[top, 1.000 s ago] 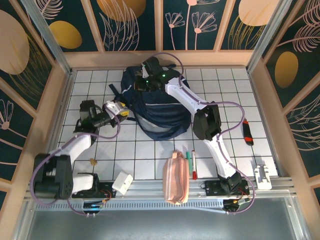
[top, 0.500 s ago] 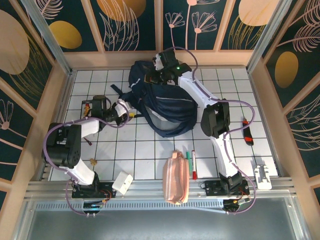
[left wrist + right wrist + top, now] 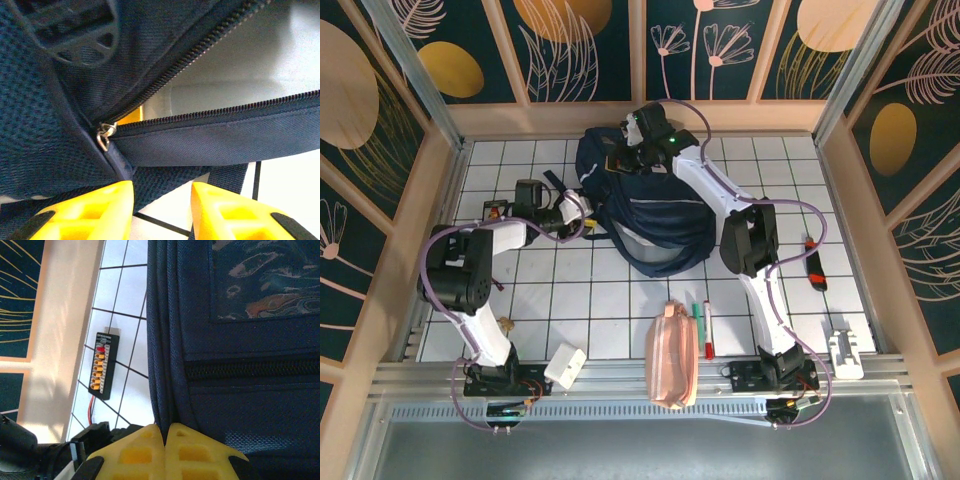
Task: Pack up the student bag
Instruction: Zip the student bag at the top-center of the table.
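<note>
The student bag [image 3: 655, 215], a large navy backpack, lies in the middle of the white tiled table. Its main zip [image 3: 200, 47] gapes and pale grey lining [image 3: 260, 60] shows inside. My left gripper [image 3: 582, 210] sits at the bag's left edge. Its yellow fingers [image 3: 80, 210] stand apart just below the zip's metal pull [image 3: 103, 136], with tile and mesh strap between them and nothing gripped. My right gripper [image 3: 620, 160] reaches over the far end of the bag. That gripper [image 3: 166, 427] is shut on a folded seam of the bag's fabric [image 3: 165, 340].
A pink pencil pouch [image 3: 672, 360], a green marker [image 3: 697, 318] and a red marker [image 3: 708, 330] lie near the front edge. A white box [image 3: 564, 366] sits front left, a red-black tool [image 3: 815, 264] and a white part [image 3: 846, 352] at the right. A black connector board [image 3: 102, 365] lies left of the bag.
My left arm has folded back and its gripper has moved up to the bag's left edge. The right gripper has shifted right, pulling the bag's top with it.
</note>
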Tool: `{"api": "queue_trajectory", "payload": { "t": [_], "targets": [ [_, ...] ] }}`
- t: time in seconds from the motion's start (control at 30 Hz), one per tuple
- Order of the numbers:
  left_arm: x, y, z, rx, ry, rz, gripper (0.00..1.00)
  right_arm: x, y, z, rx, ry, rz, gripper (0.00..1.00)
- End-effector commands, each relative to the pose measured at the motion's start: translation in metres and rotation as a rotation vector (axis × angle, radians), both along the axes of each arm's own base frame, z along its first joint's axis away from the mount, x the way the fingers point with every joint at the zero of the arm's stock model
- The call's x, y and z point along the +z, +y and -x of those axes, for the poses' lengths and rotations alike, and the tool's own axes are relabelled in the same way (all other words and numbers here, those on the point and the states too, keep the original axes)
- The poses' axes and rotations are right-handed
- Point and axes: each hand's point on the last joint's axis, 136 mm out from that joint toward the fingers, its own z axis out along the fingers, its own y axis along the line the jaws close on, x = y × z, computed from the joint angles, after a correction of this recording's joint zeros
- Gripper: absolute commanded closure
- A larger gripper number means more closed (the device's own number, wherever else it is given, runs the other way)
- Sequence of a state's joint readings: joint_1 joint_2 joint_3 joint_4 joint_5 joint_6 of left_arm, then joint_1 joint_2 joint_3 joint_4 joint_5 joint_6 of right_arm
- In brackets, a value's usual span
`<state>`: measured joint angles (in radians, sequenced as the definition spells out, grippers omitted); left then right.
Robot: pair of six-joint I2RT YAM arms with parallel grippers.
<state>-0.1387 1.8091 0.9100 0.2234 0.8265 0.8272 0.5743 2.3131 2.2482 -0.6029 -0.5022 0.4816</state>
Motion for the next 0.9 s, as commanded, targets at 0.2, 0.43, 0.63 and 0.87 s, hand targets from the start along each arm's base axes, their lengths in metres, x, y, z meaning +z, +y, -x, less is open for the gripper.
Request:
{"api": "queue_trajectory", "payload": {
  "t": [0.2,0.43,0.63,0.87],
  "targets": [
    [-0.003,-0.005,-0.036,0.061,0.052,0.006,0.61,0.066,0.04,0.023,0.084,-0.128,-0.139,1.0],
    [-0.006,-0.007,-0.04,0.031,0.073,-0.009,0.61,0.066,0.042,0.025,0.083,-0.124,-0.144,1.0],
    [-0.006,-0.009,-0.005,-0.087,-0.009,-0.026,0.73,0.062,0.036,0.017,0.057,-0.11,-0.142,1.0],
    [-0.005,-0.008,-0.001,-0.058,-0.013,-0.009,0.88,0.061,0.028,0.008,0.036,-0.113,-0.143,1.0]
  ]
}}
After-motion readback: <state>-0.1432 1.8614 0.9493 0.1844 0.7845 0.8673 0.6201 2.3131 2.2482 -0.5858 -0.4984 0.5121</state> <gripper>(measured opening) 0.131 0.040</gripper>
